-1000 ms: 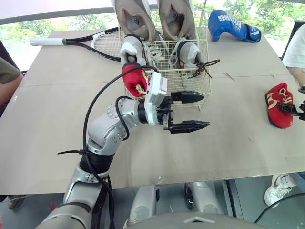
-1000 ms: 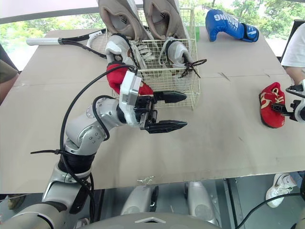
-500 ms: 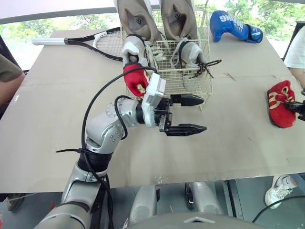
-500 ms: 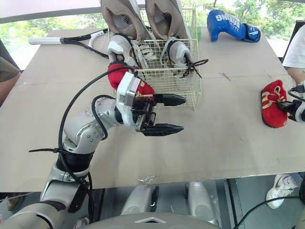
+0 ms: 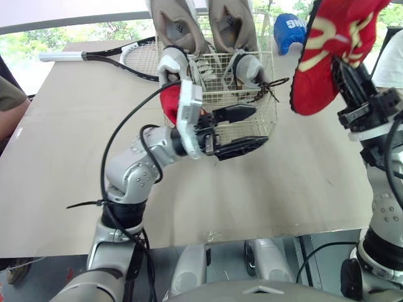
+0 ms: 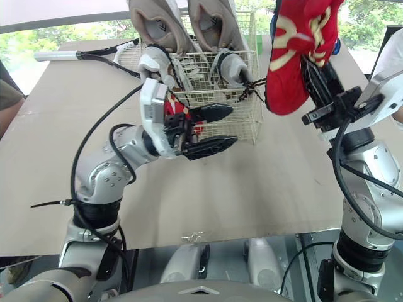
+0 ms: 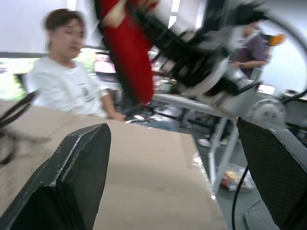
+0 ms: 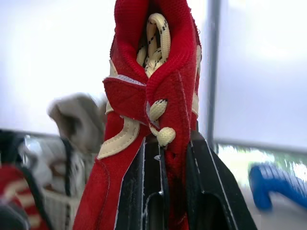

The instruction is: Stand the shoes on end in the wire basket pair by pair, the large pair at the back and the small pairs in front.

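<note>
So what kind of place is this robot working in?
Likely an indoor lab or test room by windows: a cardboard-topped table, a person close by, and trees outside the glass.

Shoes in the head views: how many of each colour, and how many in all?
Large tan shoes: 2
Small white shoes: 2
Small red fabric shoes: 2, one of them held up by the right gripper
Total: 6
</note>
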Controlling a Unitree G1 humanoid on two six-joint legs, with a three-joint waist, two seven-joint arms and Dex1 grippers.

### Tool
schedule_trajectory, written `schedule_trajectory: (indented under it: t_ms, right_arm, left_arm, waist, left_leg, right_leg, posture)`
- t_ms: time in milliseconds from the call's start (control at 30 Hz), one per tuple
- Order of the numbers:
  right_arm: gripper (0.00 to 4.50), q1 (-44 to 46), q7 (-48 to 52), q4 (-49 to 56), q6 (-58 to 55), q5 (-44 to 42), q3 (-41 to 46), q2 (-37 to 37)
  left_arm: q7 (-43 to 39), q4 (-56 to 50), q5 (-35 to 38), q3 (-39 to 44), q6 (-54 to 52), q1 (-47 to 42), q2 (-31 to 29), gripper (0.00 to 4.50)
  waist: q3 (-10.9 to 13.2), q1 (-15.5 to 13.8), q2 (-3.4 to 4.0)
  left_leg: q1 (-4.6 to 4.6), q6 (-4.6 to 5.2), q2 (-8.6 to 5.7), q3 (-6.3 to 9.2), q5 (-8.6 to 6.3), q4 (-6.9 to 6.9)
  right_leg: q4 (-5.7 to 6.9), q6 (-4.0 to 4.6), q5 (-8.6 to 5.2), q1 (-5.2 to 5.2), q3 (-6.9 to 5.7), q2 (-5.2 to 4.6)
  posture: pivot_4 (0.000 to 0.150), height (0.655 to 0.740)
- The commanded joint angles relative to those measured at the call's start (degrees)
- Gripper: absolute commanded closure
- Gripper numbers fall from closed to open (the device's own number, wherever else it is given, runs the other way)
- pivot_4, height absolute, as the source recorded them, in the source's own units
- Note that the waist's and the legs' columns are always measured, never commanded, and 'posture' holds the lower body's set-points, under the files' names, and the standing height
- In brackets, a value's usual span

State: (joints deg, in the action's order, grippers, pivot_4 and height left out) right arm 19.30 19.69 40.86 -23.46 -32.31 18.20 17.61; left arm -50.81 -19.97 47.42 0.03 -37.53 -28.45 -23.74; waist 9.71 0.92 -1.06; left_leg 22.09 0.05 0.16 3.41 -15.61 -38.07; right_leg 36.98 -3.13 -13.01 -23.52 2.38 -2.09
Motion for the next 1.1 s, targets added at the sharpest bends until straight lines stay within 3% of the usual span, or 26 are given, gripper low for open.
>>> schedule_trajectory:
  t_ms: [33, 133, 300, 567, 767, 867, 933, 967, 1067, 1100]
  right_arm:
    - [4.47, 3.1, -0.7, -0.2, 5.9, 9.9, -12.0, -0.5]
    - [4.47, 5.0, -2.2, -6.2, 13.3, 16.7, -17.2, -3.6]
    - [4.47, 6.6, -2.1, -19.5, 27.5, 25.1, -21.8, -6.6]
    - [4.47, 7.0, -3.9, -34.4, 42.9, 31.4, -24.6, -10.9]
    - [4.47, 7.4, -6.6, -54.2, 55.0, 33.0, -24.6, -14.6]
    - [3.43, 6.2, -7.1, -57.6, 57.5, 33.9, -24.9, -15.1]
    - [2.26, 3.9, -5.7, -56.5, 57.4, 32.5, -25.4, -15.2]
    - [1.93, 2.9, -5.1, -55.4, 57.2, 31.9, -25.5, -15.1]
    - [0.38, -0.4, -1.7, -49.9, 54.7, 29.1, -26.0, -13.3]
    - [0.09, -1.5, -0.8, -47.6, 53.5, 27.9, -25.9, -12.7]
  left_arm:
    - [0.3, -7.0, 5.1, 6.2, -3.2, 6.0, -5.5, 0.00]
    - [1.4, -10.3, 8.2, 11.3, -2.9, 12.8, -8.3, 0.00]
    - [0.6, -14.3, 6.1, 15.0, 1.7, 22.3, -10.4, 0.00]
    - [5.1, -15.8, 4.0, 15.0, 6.4, 25.0, -8.8, 0.00]
    - [4.7, -13.5, 0.9, 14.1, 10.5, 25.9, -8.1, 0.00]
    - [4.4, -13.4, 0.3, 13.7, 11.2, 25.7, -8.3, 0.00]
    - [4.2, -13.0, 0.3, 13.8, 11.4, 25.7, -8.4, 0.00]
    - [4.1, -12.9, 0.4, 14.0, 11.4, 26.1, -8.6, 0.00]
    - [3.4, -12.3, -0.1, 13.8, 11.5, 27.3, -9.1, 0.00]
    - [3.7, -12.3, 0.1, 13.9, 10.9, 27.7, -9.3, 0.00]
  waist:
    - [0.0, 0.2, 0.01]
    - [0.0, 1.3, 0.00]
    - [0.0, 0.6, -0.03]
    - [0.0, 0.1, -0.06]
    - [0.0, 0.3, -0.07]
    - [-0.1, 0.3, -0.12]
    - [-0.1, 0.2, -0.14]
    - [-0.1, 0.2, -0.14]
    - [-0.1, 0.2, -0.10]
    - [-0.1, 0.2, -0.10]
  left_leg:
    - [-0.02, 0.00, 0.00, -0.02, 0.00, 0.01]
    - [-0.20, -0.01, 0.04, -0.10, 0.00, 0.21]
    - [-0.13, -0.21, 0.00, -0.08, 0.12, 0.22]
    - [-0.12, -0.23, -0.01, -0.15, 0.12, 0.25]
    - [-0.20, -0.23, -0.01, -0.36, 0.12, 0.30]
    - [-0.23, -0.23, 0.00, -0.44, 0.12, 0.30]
    - [-0.23, -0.23, 0.00, -0.44, 0.12, 0.29]
    - [-0.24, -0.23, 0.00, -0.43, 0.12, 0.29]
    - [-0.23, -0.21, 0.02, -0.39, 0.11, 0.31]
    - [-0.23, -0.17, 0.02, -0.36, 0.09, 0.32]
  right_leg:
    - [0.01, 0.00, 0.00, 0.00, 0.03, 0.00]
    - [0.03, 0.03, -0.01, -0.03, 0.12, 0.05]
    - [-0.04, 0.03, -0.01, -0.03, 0.08, 0.00]
    - [-0.04, 0.04, 0.00, -0.05, 0.07, 0.00]
    - [-0.02, 0.05, 0.01, -0.03, 0.10, 0.02]
    - [-0.01, 0.05, 0.01, -0.03, 0.14, 0.02]
    - [-0.01, 0.05, 0.01, -0.01, 0.15, 0.02]
    - [0.00, 0.05, 0.01, 0.00, 0.15, 0.02]
    - [0.01, 0.05, 0.01, -0.02, 0.16, 0.02]
    - [0.01, 0.05, 0.01, -0.02, 0.17, 0.02]
  posture:
    - [0.150, 0.7400]
    - [0.150, 0.7400]
    - [0.150, 0.7400]
    - [0.150, 0.7400]
    - [0.150, 0.7400]
    - [0.150, 0.7400]
    - [0.150, 0.7400]
    - [0.150, 0.7400]
    - [0.150, 0.7400]
    - [0.150, 0.7400]
